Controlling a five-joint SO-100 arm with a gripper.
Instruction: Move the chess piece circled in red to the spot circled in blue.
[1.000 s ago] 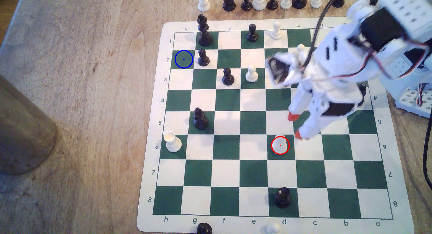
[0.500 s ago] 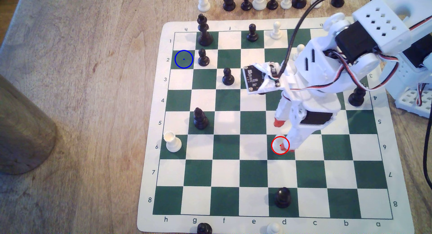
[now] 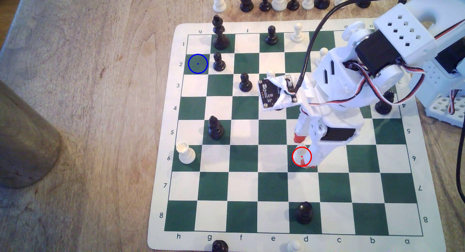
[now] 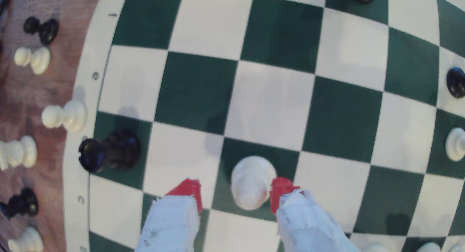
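Wooden desk (image 3: pixel 88 116) spread wide and bare toward the exterior view's left, carrying a green-and-white roll-up chessboard (image 3: pixel 161 226) whose pale border ended short of the desk's near edge. Spare pieces (image 3: pixel 279 0) stood in a row off the board's far border. White robot arm (image 3: pixel 392 40) reached in from the exterior view's right, over the board's far right squares. Rows 7 and 8 lay mostly open, with a lone black piece (image 3: pixel 304 213) on d8. On the red-ringed green square at d6 stood the chess piece (image 4: pixel 251 182), upright, a white bishop-like shape with a round base. The pincer (image 4: pixel 236 191) hung over it with its jaws apart: one red fingertip (image 4: pixel 280 189) sat just beside or touching the piece's upper body, the other close by across a small gap. The spot (image 3: pixel 198 63), a green square with a blue ring and dot at h2, sat by the board's left border in the exterior view, a black pawn (image 3: pixel 219 62) just beside it on g2.
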